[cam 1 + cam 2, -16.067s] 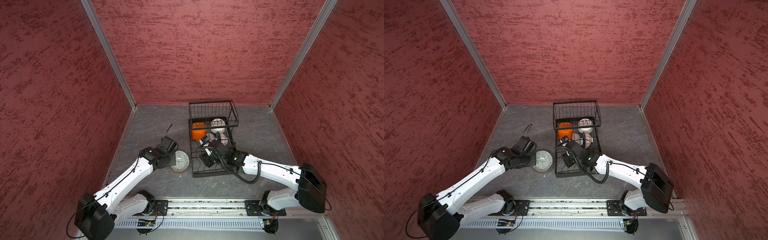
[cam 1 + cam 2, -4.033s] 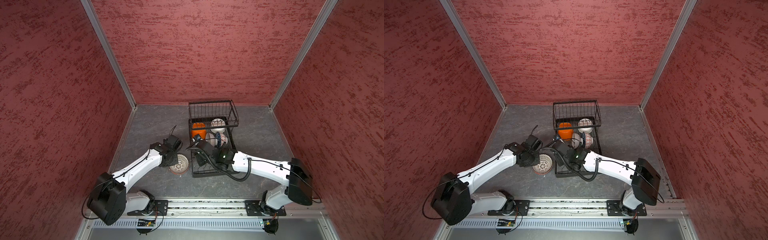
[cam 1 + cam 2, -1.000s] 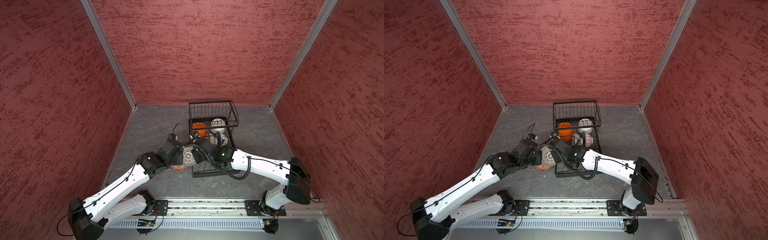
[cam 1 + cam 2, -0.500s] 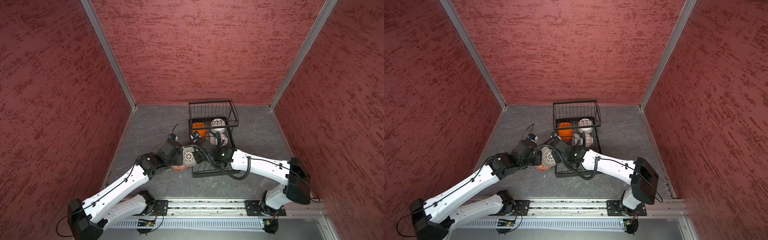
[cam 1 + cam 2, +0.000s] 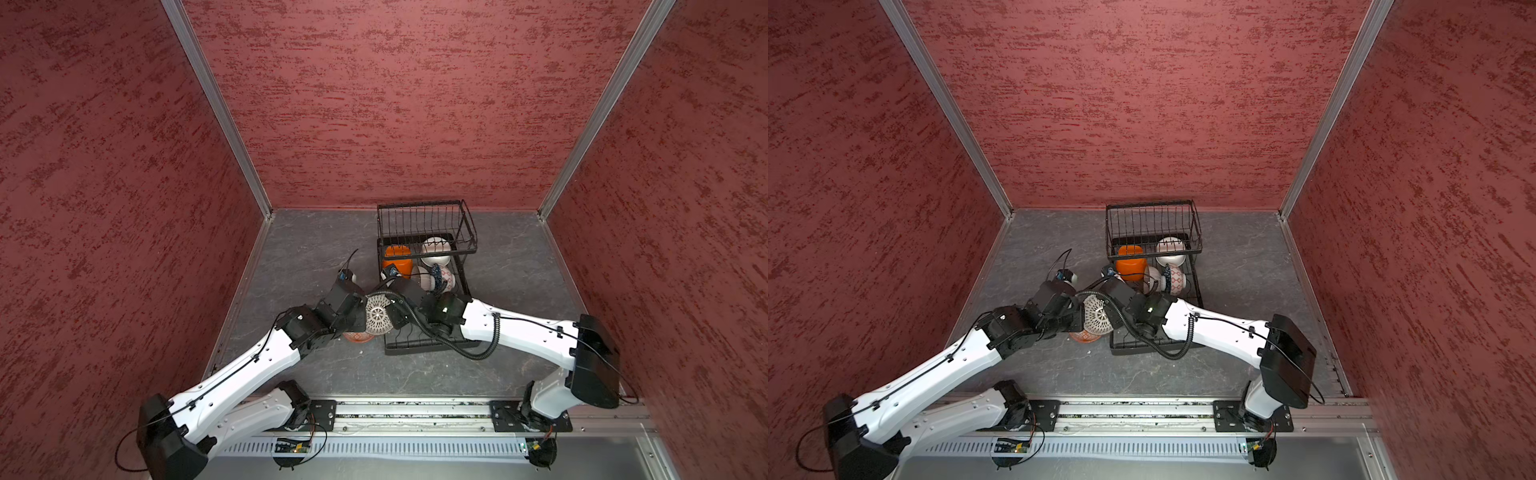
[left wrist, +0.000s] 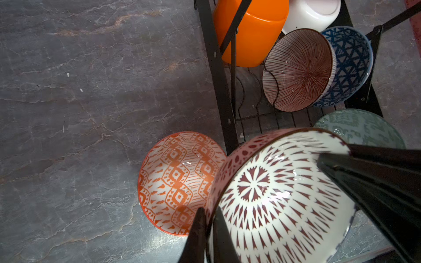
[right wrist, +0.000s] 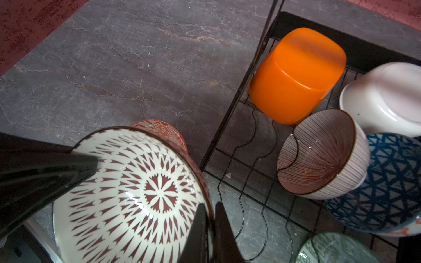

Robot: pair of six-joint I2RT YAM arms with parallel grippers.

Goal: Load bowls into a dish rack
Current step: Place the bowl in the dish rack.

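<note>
Left hand point(image 6: 208, 224): straddles the rim of the starburst bowl point(image 6: 278, 200), one finger inside and one outside. The views do not tell whether it is pinching or slack.
Loose bowl: an orange-patterned bowl point(image 6: 177, 182) sits upright on the surface point(image 6: 79, 113), just beside the side rail of the dish rack point(image 6: 217, 79) and partly under the carried one.
Starburst bowl: held off the surface, tilted on edge between the two hands, just outside the rack.
Right hand point(image 7: 209, 218): clenched on the opposite rim, one finger on each side of the wall.
Step in hand: judged to be a hand-over, left to right.
How to do it well: the left fingers should part fully and draw straight back off the rim, not drag across it. The right should move only once they are clear, since a single rim pinch lets a ceramic bowl swing.
Rack contents: orange bowl point(image 7: 296, 75), white bowl point(image 7: 382, 95), striped bowl point(image 7: 319, 154) and blue lattice bowl point(image 7: 391, 182) fill the far part. A green bowl point(image 7: 337, 250) lies nearer the robot, and the stretch along the rail is bare.
Next: lower it on edge into that bare stretch, well off the striped bowl.
</note>
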